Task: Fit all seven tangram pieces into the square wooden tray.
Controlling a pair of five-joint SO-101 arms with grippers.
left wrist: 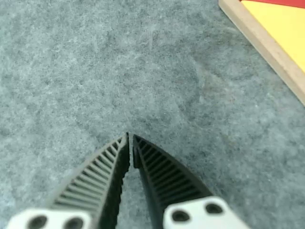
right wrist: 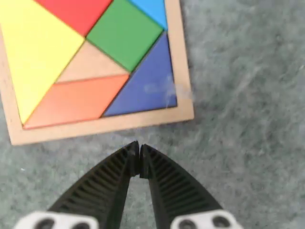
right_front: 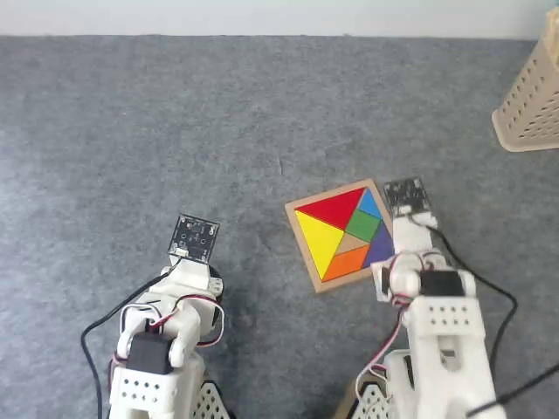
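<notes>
The square wooden tray (right_front: pixel 304 243) lies turned on the grey felt, right of centre. In it lie a red triangle (right_front: pixel 334 209), a yellow triangle (right_front: pixel 320 242), a light blue piece (right_front: pixel 370 203), a green square (right_front: pixel 362 226), a tan triangle (right_front: pixel 352 242), an orange parallelogram (right_front: pixel 348 260) and a dark blue triangle (right_front: pixel 381 249). My right gripper (right wrist: pixel 139 159) is shut with nothing in it, just off the tray's edge (right wrist: pixel 95 127) by the dark blue triangle (right wrist: pixel 145 86). My left gripper (left wrist: pixel 130 149) is shut and empty over bare felt, left of the tray (left wrist: pixel 259 40).
A beige perforated container (right_front: pixel 530 96) stands at the far right edge. The left arm's wrist (right_front: pixel 194 238) sits at the lower left, the right arm's (right_front: pixel 410 202) beside the tray's right corner. Grey felt (right_front: pixel 175 131) covers the table.
</notes>
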